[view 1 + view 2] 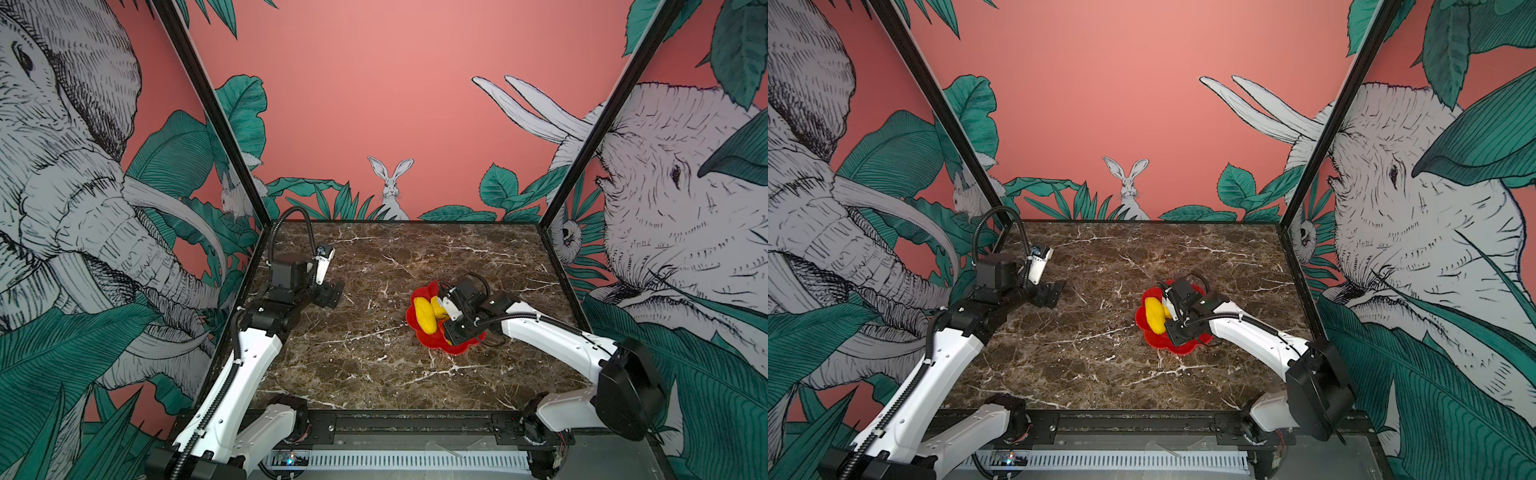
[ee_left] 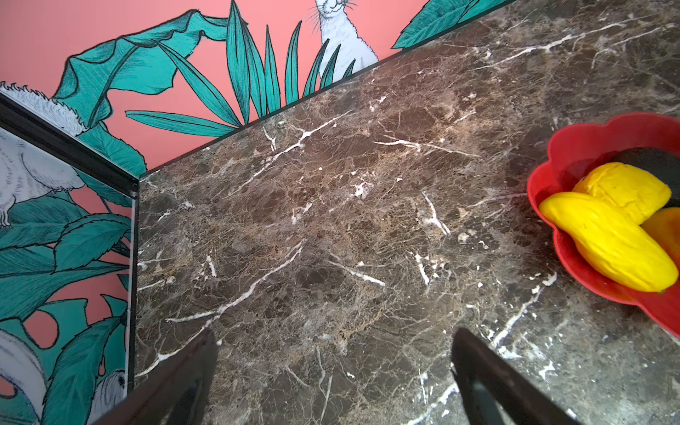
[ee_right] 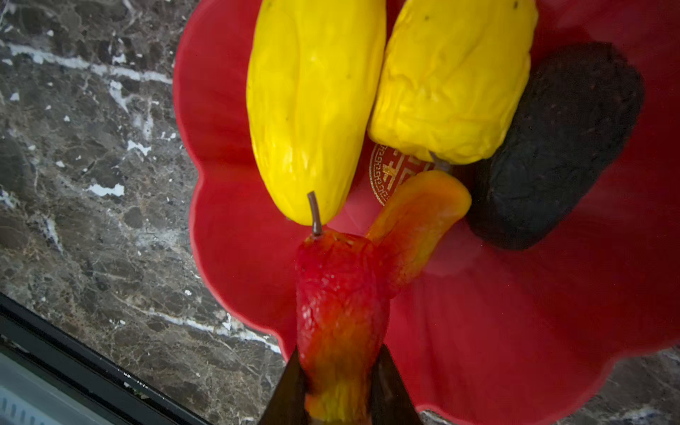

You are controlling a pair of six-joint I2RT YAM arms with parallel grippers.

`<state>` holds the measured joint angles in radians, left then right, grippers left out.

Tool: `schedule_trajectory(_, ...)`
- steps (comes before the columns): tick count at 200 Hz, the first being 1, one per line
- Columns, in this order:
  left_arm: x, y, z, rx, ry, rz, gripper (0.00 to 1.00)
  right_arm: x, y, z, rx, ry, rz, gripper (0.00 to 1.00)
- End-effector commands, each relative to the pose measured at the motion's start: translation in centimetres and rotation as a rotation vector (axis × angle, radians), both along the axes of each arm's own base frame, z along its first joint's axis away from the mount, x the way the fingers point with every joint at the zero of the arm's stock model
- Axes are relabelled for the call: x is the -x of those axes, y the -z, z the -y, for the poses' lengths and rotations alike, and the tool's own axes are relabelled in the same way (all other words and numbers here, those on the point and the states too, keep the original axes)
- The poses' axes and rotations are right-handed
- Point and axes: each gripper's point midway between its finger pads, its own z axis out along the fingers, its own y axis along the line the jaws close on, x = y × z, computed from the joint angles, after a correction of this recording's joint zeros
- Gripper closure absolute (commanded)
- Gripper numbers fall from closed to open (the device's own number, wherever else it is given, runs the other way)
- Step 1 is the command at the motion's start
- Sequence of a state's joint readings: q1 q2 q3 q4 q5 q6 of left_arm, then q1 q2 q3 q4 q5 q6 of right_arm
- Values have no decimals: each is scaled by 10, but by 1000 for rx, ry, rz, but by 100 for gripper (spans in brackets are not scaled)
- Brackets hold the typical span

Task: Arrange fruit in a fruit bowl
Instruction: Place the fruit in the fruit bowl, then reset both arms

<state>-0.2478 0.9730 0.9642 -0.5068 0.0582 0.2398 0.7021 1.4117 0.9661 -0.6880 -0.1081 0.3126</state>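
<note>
The red flower-shaped fruit bowl [image 1: 432,343] [image 3: 515,331] sits right of the table's middle. In it lie a long smooth yellow fruit [image 3: 312,110] [image 1: 426,318], a short bumpy yellow one [image 3: 452,81], a black oval [image 3: 559,147] and a red-orange-yellow stick [image 3: 419,224]. My right gripper [image 3: 339,349] [image 1: 446,318] is over the bowl, shut on a second red-orange-yellow stick [image 3: 342,312] whose red end points at the long yellow fruit. My left gripper [image 2: 335,333] [image 1: 332,293] stands open over bare marble at the left, nothing between its fingers.
The dark marble table [image 1: 374,353] is fenced by printed walls on three sides and black corner posts [image 1: 216,124]. A black rail [image 1: 415,422] runs along the front edge. The bowl also shows at the edge of the left wrist view [image 2: 544,176].
</note>
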Motion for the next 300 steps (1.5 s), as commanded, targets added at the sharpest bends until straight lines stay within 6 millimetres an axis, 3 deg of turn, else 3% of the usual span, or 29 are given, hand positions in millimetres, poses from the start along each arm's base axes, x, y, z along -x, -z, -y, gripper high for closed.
schedule_trajectory(1, 3, -5, 1, 12, 10, 11, 0, -22, 2, -9, -19, 80, 39, 87)
schedule_trajectory(22, 4, -6, 0, 12, 6, 18, 0, -29, 5, -13, -17, 89, 38, 71)
schedule_trajectory(45, 4, -5, -1, 9, 5, 18, 0, -32, -3, -10, 3, 90, 61, 35)
schedule_trajectory(65, 4, -4, -1, 9, 5, 15, 0, -42, -33, -2, -7, 94, 147, 15)
schedule_trajectory(84, 3, -5, 0, 8, 8, 16, 0, -56, -66, 17, -14, 127, 239, 1)
schedule_trajectory(102, 2, -6, -1, 6, 3, 18, 0, -75, -84, 45, -59, 217, 315, 0)
schedule_trajectory(125, -3, -10, -3, 10, -20, 37, 0, -102, -89, 90, -112, 355, 430, 0)
schedule_trajectory(153, -21, -12, -29, 85, -259, 86, 0, -136, -89, 142, -181, 499, 635, 0)
schedule_trajectory(167, -27, -9, -28, 132, -290, 99, 0, -144, -88, 171, -104, 555, 731, 1)
schedule_trajectory(200, -42, 9, -53, 90, -417, 280, 0, -141, -75, 223, 189, 628, 872, 0)
schedule_trajectory(223, -53, 43, -67, -2, -476, 328, 0, -139, -57, 235, 234, 645, 915, 0)
schedule_trajectory(243, -62, 77, -73, -101, -494, 301, 0, -143, -38, 231, 185, 630, 950, 0)
schedule_trajectory(274, -73, 101, -67, -137, -447, 327, 0, -160, -29, 233, 138, 637, 988, 1)
schedule_trajectory(289, -78, 115, -69, -137, -450, 310, 0, -164, -8, 240, 123, 673, 958, 0)
schedule_trajectory(300, -81, 126, -68, -113, -435, 297, 0, -164, -8, 238, 96, 656, 1017, 1)
